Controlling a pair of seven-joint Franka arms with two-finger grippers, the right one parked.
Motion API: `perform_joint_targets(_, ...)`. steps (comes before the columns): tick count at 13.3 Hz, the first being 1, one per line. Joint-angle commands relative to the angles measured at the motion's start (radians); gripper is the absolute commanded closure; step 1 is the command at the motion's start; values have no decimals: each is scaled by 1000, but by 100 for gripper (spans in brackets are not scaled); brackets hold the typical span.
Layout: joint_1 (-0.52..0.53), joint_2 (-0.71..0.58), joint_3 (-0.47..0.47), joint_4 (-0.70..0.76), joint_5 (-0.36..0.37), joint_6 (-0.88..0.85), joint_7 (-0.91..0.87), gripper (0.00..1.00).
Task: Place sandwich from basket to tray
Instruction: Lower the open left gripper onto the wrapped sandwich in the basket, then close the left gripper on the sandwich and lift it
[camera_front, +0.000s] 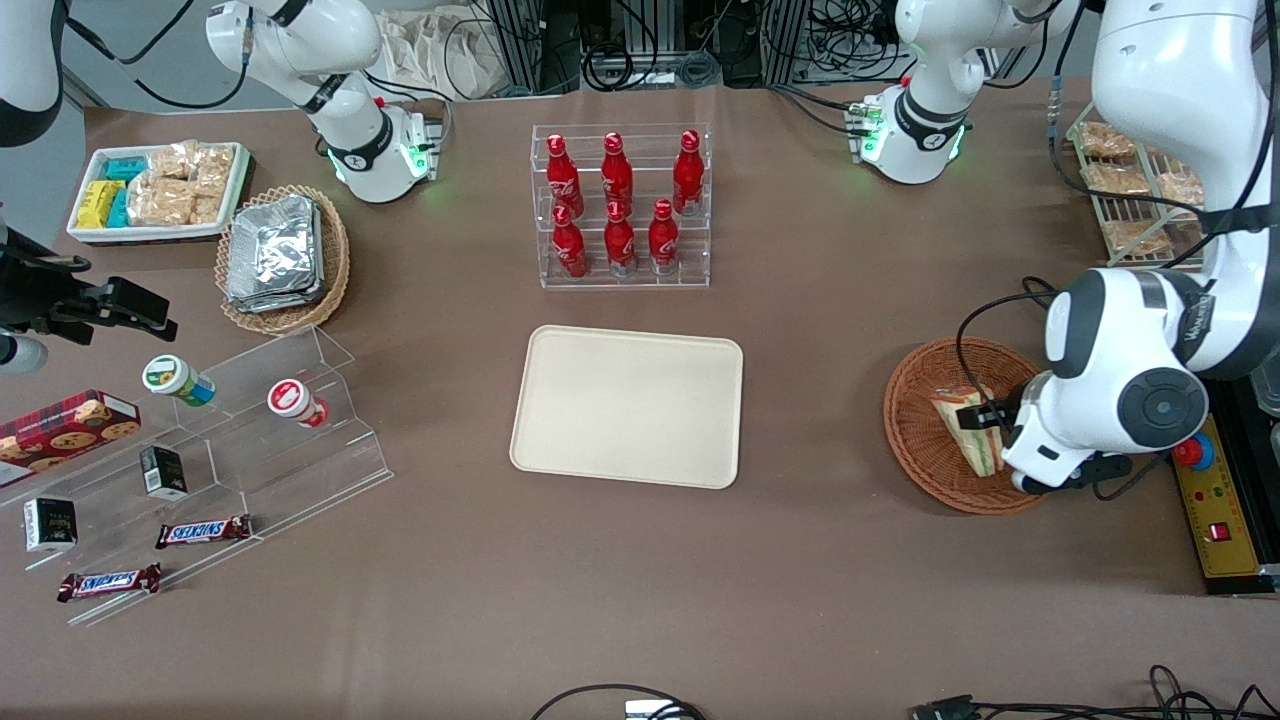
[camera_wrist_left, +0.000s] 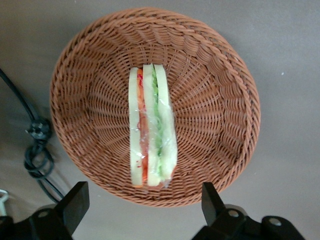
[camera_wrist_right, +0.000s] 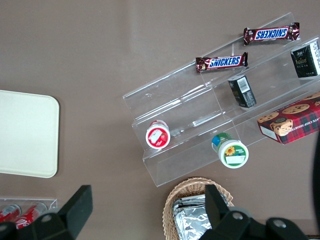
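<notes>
The sandwich, a wrapped wedge of white bread with green and orange-red layers, lies in the round reddish-brown wicker basket toward the working arm's end of the table. In the left wrist view the sandwich lies across the middle of the basket. My left gripper hovers above the basket, open and empty. Its two black fingers stand wide apart over the basket, and the gripper holds nothing. The cream rectangular tray lies bare at the table's middle.
A clear rack of red bottles stands farther from the camera than the tray. A yellow control box and a cable lie beside the basket. A clear stepped shelf with snacks, a tan basket of foil packets and a white snack tray sit toward the parked arm's end.
</notes>
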Motion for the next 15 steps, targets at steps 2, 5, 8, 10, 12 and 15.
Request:
perform_joint_targets(2, 8, 47, 3, 6, -22, 29, -42, 1)
perform_joint_targets(5, 10, 61, 4, 1, -22, 39, -39, 1)
perform_joint_targets(8, 10, 98, 7, 1, -19, 79, -39, 0)
perform_joint_targets(10, 19, 110, 10, -2, -19, 101, -39, 0)
perform_joint_targets(12, 27, 118, 9, -16, -16, 108, -37, 0)
perform_joint_targets(15, 30, 113, 9, -76, -18, 173, -37, 0)
